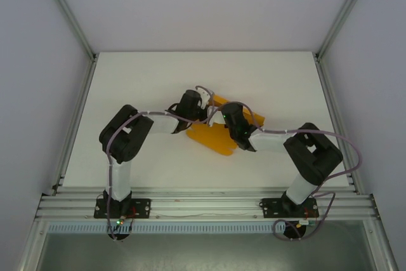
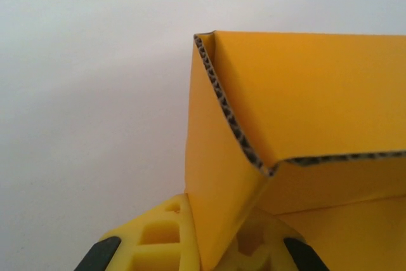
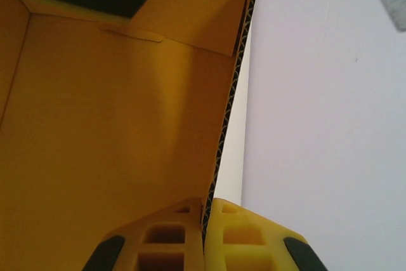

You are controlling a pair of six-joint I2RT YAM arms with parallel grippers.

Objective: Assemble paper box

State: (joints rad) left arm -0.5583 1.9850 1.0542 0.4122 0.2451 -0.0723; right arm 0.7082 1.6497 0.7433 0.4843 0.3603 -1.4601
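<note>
White table [image 1: 127,80] beneath orange paper box [image 1: 212,139]

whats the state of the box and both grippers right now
paper box: partly folded, walls raised, top open
left gripper: fingers shut on a box wall
right gripper: fingers shut on the edge of a box wall

The white table [image 1: 127,80] carries the orange paper box [image 1: 212,138] near its middle.
</note>
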